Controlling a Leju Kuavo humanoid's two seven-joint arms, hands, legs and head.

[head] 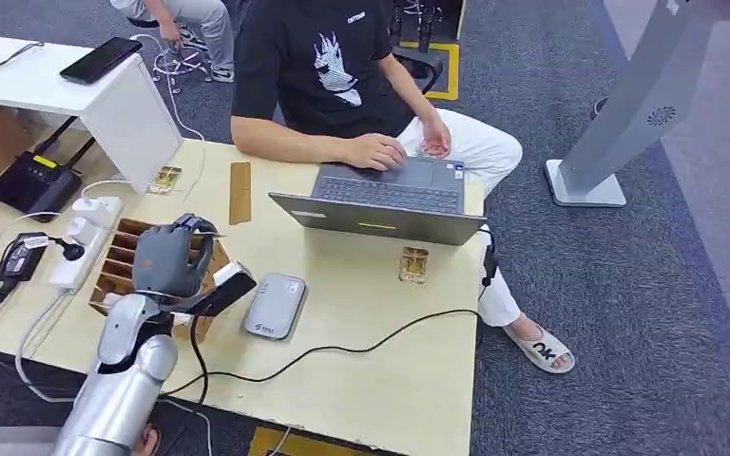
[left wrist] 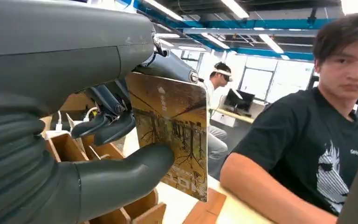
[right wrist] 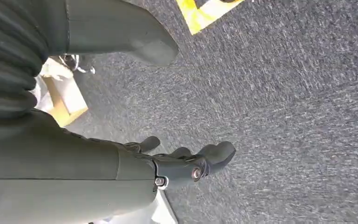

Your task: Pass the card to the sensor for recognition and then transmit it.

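Holding the card (head: 231, 287) over the wooden box (head: 124, 266), left hand (head: 173, 258) sits just beside the sensor (head: 275, 305) on the counter (head: 371, 313); person types at the laptop (head: 385, 198). Left wrist: thumb (left wrist: 121, 179) and fingers (left wrist: 105, 128) pinch the card near one edge, so a tilt could slip it. Right wrist: right hand (right wrist: 177, 163) empty, fingers loosely apart, above carpet.

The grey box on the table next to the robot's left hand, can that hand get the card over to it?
Probably yes. The left hand already holds the card above the wooden tray, and the grey box lies just beside it on the table, with nothing between them.
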